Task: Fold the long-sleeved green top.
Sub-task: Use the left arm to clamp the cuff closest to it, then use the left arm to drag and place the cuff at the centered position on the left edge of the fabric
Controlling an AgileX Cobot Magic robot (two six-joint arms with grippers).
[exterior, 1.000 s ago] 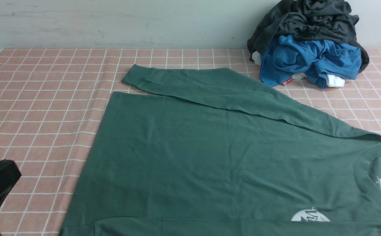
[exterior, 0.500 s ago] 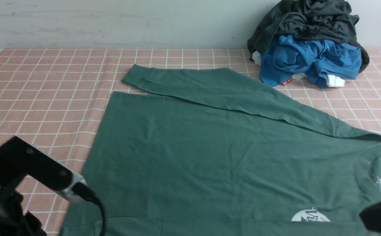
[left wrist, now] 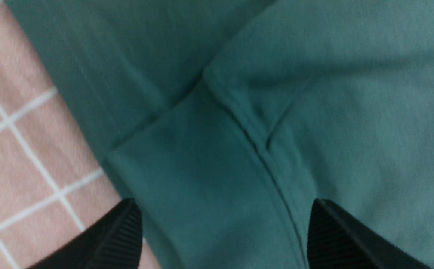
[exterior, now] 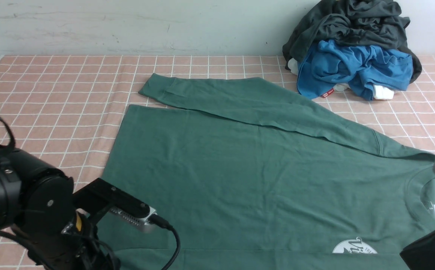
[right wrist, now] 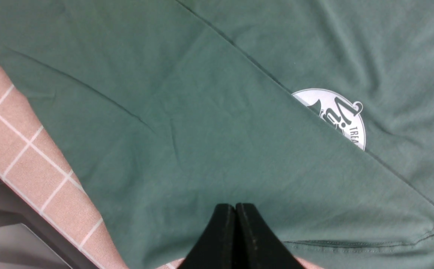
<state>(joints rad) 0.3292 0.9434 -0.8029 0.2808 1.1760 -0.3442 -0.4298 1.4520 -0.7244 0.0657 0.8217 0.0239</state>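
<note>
The green long-sleeved top [exterior: 239, 168] lies flat over the middle and near edge of the bench [exterior: 52, 93], the left gripper [left wrist: 224, 231] spread wide above its sleeve cuff at the near left, the right gripper [right wrist: 235, 224] pinched together, empty, near the right corner.

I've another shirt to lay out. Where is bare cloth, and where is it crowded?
Bare pink checked tablecloth lies left of the dark green long-sleeved cotton top, and in a strip between its far sleeve and the wall. Crowded: the far right corner, with the charcoal garment and blue garment; the black left arm hangs over the near left.
</note>
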